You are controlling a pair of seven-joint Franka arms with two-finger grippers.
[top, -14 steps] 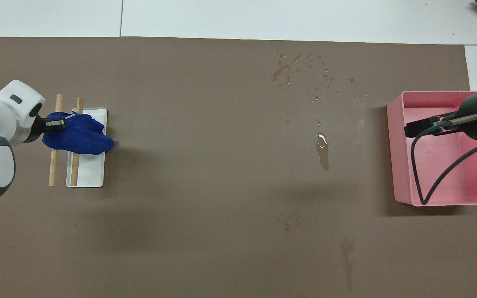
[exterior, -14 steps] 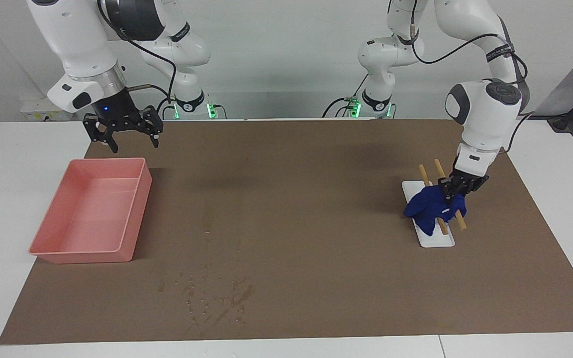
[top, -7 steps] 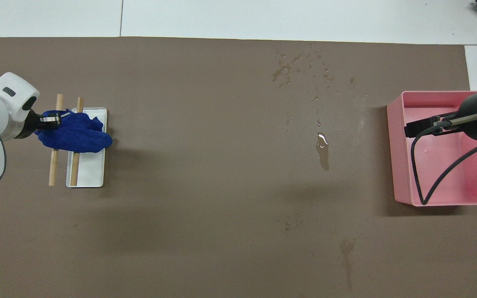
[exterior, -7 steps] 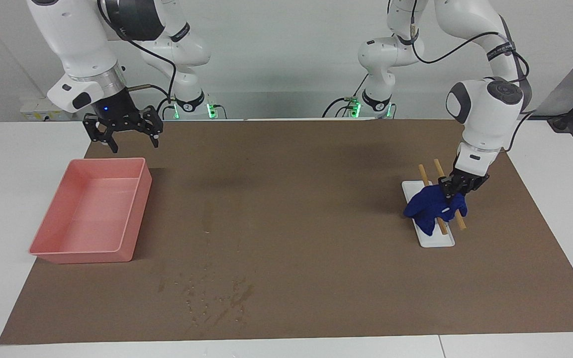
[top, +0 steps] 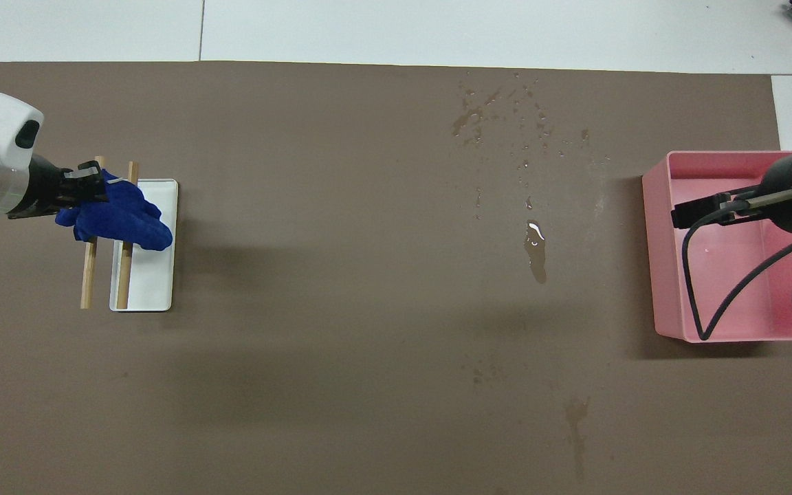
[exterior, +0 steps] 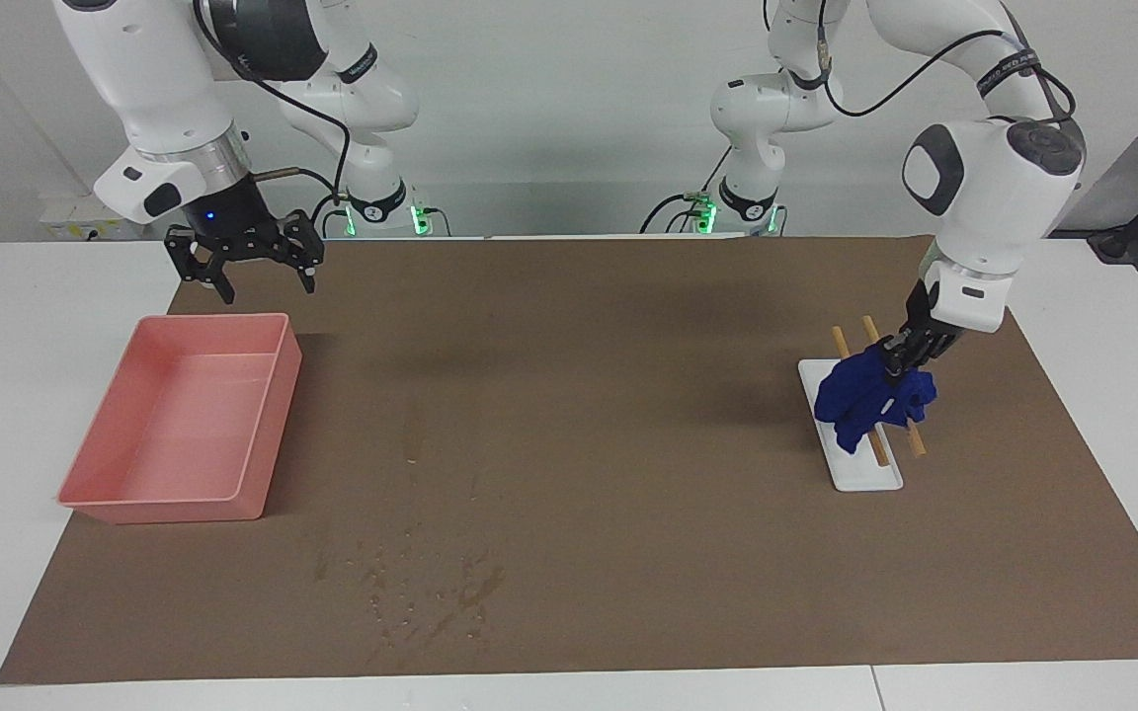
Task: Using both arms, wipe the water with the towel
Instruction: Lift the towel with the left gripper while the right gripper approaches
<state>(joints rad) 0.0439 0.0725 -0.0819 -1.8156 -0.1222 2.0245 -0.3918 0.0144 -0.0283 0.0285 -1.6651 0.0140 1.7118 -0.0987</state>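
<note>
While I watch from my console, my left gripper (exterior: 900, 354) sits at the right of the facing view, clenched on the small deep-blue soft towel (exterior: 869, 399), which hangs bunched from its fingers over the flat white rectangular tray (exterior: 870, 476) and the two thin wooden rods (exterior: 876, 446) laid along it. In the overhead view that left gripper (top: 86, 191) and the towel (top: 117, 218) appear at the left edge of the frame, the cloth covering the upper half of the rods (top: 86, 275) and the tray's (top: 152, 289) upper corner. I cannot tell whether the cloth's lowest fold touches the tray.

My right gripper (exterior: 253, 267) waits at the upper left of the facing view, fingers spread and holding nothing, over the brown table mat (exterior: 628, 375) at the upper rim of the shallow pink plastic bin (exterior: 263, 434). The water (top: 535, 249) lies as a narrow darker streak with a pale glint right of centre in the overhead view, between towel and bin (top: 657, 275).
</note>
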